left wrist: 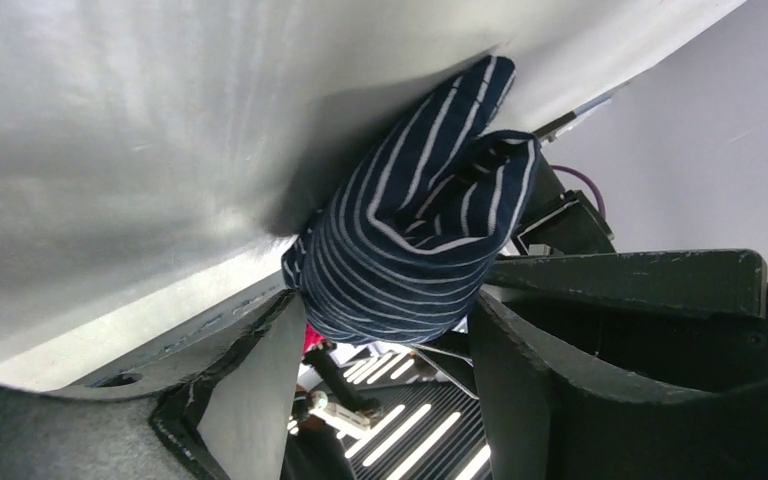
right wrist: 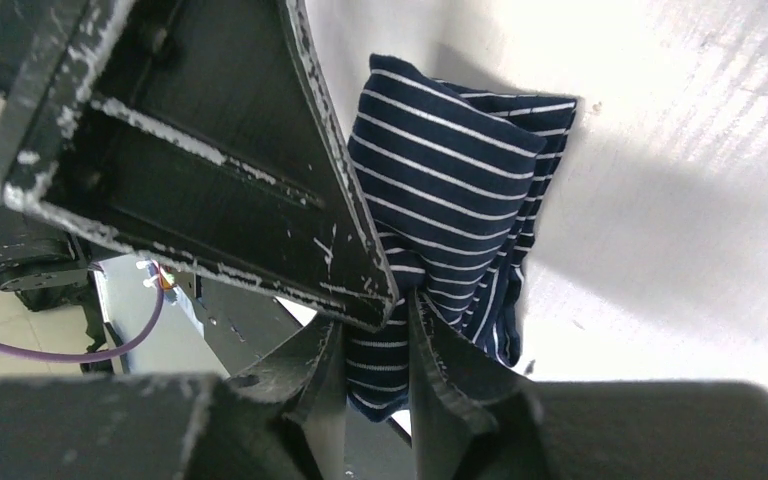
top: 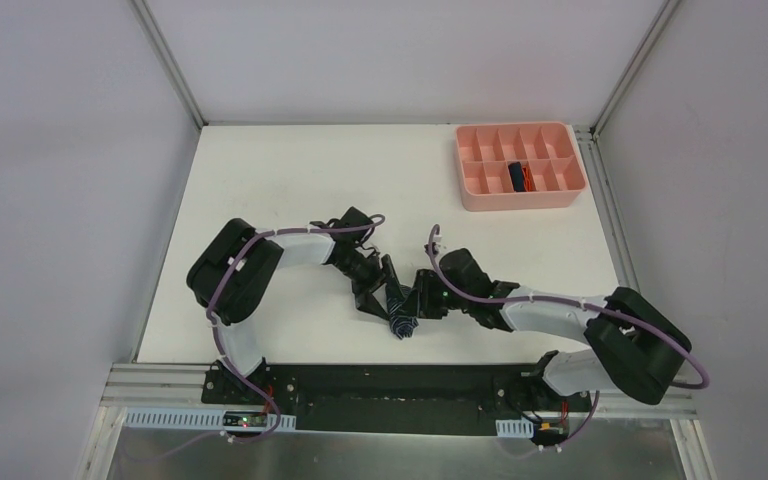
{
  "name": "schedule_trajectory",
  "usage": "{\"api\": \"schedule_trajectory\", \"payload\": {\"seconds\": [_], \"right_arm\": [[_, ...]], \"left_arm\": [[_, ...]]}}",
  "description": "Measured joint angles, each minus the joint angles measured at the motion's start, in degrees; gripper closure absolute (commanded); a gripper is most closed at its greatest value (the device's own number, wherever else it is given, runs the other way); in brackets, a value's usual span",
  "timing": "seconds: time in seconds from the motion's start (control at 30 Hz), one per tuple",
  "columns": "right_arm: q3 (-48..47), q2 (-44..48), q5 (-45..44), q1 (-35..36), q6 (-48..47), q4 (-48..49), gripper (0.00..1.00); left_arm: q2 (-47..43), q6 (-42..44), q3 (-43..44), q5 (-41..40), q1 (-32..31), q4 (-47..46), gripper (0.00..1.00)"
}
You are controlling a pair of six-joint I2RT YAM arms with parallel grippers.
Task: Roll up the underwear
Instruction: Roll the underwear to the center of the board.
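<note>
Right gripper [right wrist: 400, 322] is clamped on the striped underwear [right wrist: 460, 170], so I'd hold that tension and tuck the loose edge in tight.

Dark blue striped briefs [top: 400, 314] bunched into a roll on the table [top: 290, 180], navy orange-trimmed briefs [top: 519, 176] in a tray [top: 480, 199] compartment

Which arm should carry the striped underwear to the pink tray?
Right. The right gripper pinches the striped underwear, and the pink tray sits far right, on its side.
</note>
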State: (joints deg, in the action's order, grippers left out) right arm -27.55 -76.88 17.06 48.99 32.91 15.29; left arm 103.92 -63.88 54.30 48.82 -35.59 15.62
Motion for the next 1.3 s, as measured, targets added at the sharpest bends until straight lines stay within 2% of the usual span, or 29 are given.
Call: {"api": "schedule_trajectory", "payload": {"seconds": [0.13, 0.2, 0.3, 0.5, 0.57, 0.8, 0.97, 1.1, 1.3], "right_arm": [[0.0, -0.98, 0.42, -0.04, 0.92, 1.36, 0.69], [-0.15, -1.38, 0.52, -0.07, 1.16, 1.4, 0.65], [-1.14, -1.95, 0.68, -0.11, 1.16, 0.26, 0.43], [-6.29, -2.16, -0.2, -0.09, -0.13, -7.26, 0.17], [-8.59, -2.03, -1.88, -0.09, -1.6, -11.78, 0.02], [-13.33, 3.3, -13.22, -0.09, -6.93, -28.59, 0.0], [-13.68, 4.61, -17.11, -0.13, -8.2, -33.33, 0.01], [-13.57, 4.61, -16.13, -0.68, -7.15, -33.27, 0.03], [-8.15, 4.61, -11.19, -3.58, -2.16, -24.61, 0.04]], "left_arm": [[1.42, 0.46, 0.9, 0.17, -0.48, 0.0, 0.59], [2.19, 1.14, 1.25, 0.35, -0.48, 0.24, 0.63], [2.58, 1.97, 1.57, 0.5, -0.48, 0.26, 0.67], [3.13, 2.43, 2.01, 1.4, -0.48, -0.17, 0.72], [3.5, 2.78, 2.27, 1.75, -0.57, -0.55, 0.73], [4.24, 3.74, 2.71, 2.23, -1.14, -1.49, 0.75], [5.33, 5.11, 3.96, 3.02, -1.18, -1.22, 0.77], [6.56, 6.93, 5.77, 3.26, -1.18, 0.33, 0.77], [7.67, 8.92, 7.91, 3.39, -1.18, 3.28, 0.77]]}}
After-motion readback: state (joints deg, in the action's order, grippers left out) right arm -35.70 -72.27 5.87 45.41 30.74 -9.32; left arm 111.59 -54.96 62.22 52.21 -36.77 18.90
